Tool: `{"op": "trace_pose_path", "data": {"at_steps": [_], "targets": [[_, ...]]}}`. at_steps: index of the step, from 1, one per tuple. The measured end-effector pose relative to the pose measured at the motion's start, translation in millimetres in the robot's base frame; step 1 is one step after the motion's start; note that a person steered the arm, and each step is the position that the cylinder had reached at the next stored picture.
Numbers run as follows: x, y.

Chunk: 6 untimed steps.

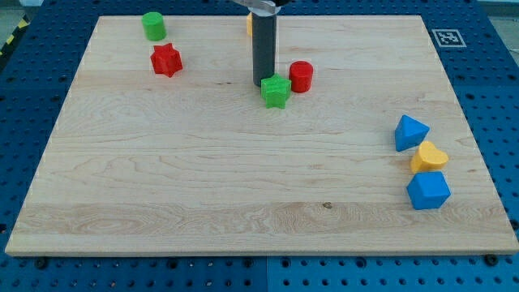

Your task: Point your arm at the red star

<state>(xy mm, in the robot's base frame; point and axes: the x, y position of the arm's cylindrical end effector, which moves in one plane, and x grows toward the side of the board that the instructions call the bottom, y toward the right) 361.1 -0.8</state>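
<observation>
The red star lies on the wooden board at the view's upper left. My tip is the lower end of the dark rod near the top middle. It stands well to the right of the red star, just above and left of a green star, touching or nearly touching it. A red cylinder stands just right of the tip.
A green cylinder stands above the red star near the top edge. An orange block is mostly hidden behind the rod. At the right edge sit a blue pyramid-like block, a yellow heart and a blue cube-like block.
</observation>
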Motion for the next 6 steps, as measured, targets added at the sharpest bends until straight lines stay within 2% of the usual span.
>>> {"op": "trace_pose_path", "data": {"at_steps": [2,4,5,6], "targets": [[14.5,-88.7],[2.3,-225.9],[-35.9,-237.9],[-42.9,-235.6]]}}
